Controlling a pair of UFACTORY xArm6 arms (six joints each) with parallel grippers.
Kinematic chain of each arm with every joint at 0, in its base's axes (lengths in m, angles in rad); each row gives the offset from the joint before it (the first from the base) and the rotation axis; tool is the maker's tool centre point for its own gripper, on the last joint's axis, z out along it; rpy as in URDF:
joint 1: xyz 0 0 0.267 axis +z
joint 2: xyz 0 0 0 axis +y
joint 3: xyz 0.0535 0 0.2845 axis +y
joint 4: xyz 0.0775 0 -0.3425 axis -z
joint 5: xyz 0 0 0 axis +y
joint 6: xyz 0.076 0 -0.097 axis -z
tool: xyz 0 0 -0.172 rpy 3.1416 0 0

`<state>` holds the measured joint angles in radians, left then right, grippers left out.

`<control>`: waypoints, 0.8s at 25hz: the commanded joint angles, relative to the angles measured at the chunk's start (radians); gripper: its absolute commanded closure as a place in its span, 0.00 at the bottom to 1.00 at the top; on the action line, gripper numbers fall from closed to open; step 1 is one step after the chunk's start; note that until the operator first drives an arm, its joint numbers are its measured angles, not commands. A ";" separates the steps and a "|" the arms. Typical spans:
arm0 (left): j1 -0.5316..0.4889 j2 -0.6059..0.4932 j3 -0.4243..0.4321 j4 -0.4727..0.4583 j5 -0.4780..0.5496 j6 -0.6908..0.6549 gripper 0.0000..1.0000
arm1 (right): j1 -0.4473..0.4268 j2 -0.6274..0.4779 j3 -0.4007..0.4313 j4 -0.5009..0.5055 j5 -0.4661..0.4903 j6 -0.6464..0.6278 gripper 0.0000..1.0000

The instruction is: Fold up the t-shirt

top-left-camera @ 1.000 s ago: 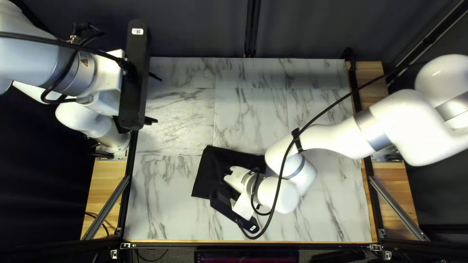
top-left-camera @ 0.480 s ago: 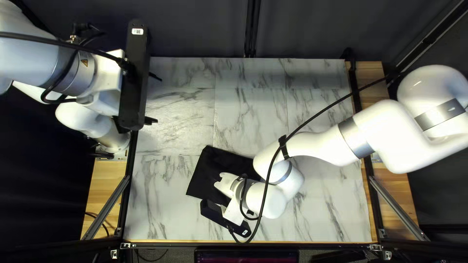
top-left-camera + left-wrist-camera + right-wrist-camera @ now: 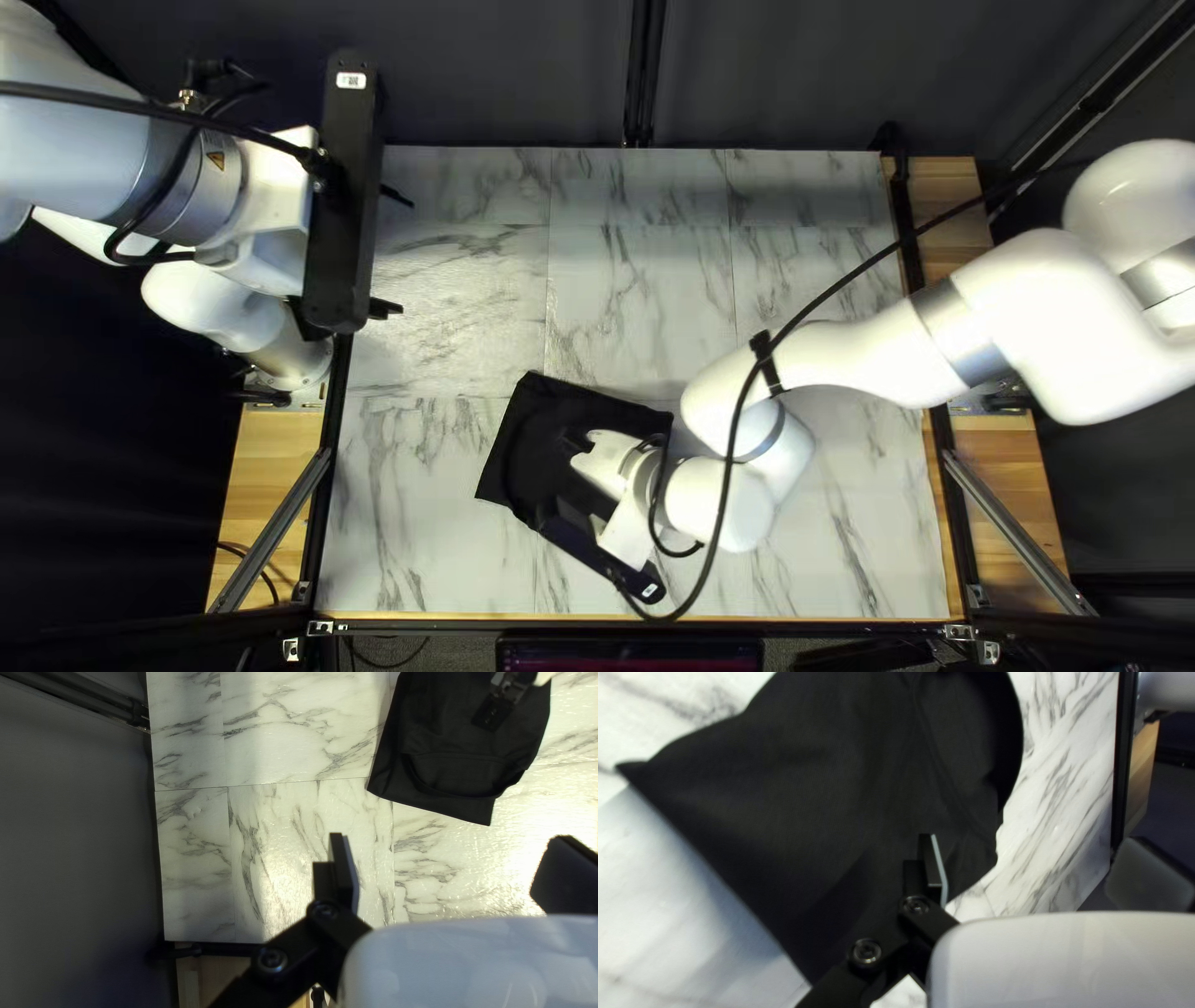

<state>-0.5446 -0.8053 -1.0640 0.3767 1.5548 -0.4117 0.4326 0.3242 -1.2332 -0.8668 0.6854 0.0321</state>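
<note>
While my right gripper point(image 3: 585, 535), a white body with black links and two black parallel fingers, hung over the near half of the table, those fingers were spread wide, with nothing clasped between them. In its wrist view one finger was in front of the black cloth t-shirt point(image 3: 523, 442), and the other lay out past the garment's curved edge. I could not tell whether either finger touched the fabric.

The t-shirt lay on the near half, left of centre in the top left view, partly hidden under the gripper. Its cloth was matte, soft and smooth, with shallow creases, a long seam and a pointed corner. It looked like a compact, folded shape, roughly four-sided, with fairly straight sides and a curved edge or fold near its end in the left wrist view.

Beneath it spread the white marble-patterned tabletop point(image 3: 454, 293), glossy, grey-veined and crossed by straight joints. Farther off, at the tabletop's left side, my left gripper point(image 3: 401, 254), with black fingers, was open too, gripping nothing, well apart from the shirt. Past the far edge hung the dark grey curtain point(image 3: 498, 75).
</note>
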 commanded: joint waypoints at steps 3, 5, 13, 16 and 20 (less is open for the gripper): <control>0.000 0.000 0.000 0.000 0.000 0.000 0.00 | 0.034 -0.283 0.197 0.110 0.116 0.018 0.00; 0.000 0.000 0.000 0.000 0.000 0.000 0.00 | 0.055 -0.395 0.243 0.180 0.194 0.004 0.00; 0.000 0.000 0.000 0.000 0.000 0.000 0.00 | 0.075 -0.755 0.311 0.436 0.478 -0.031 0.00; 0.000 0.000 0.000 0.000 0.000 0.000 0.00 | 0.105 -0.874 0.294 0.481 0.613 0.018 0.00; 0.000 0.000 0.000 0.000 0.000 0.000 0.00 | 0.134 -0.962 0.216 0.512 0.778 0.066 0.00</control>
<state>-0.5446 -0.8053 -1.0640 0.3767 1.5548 -0.4117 0.5460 -0.5758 -0.9612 -0.3819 1.3494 0.0661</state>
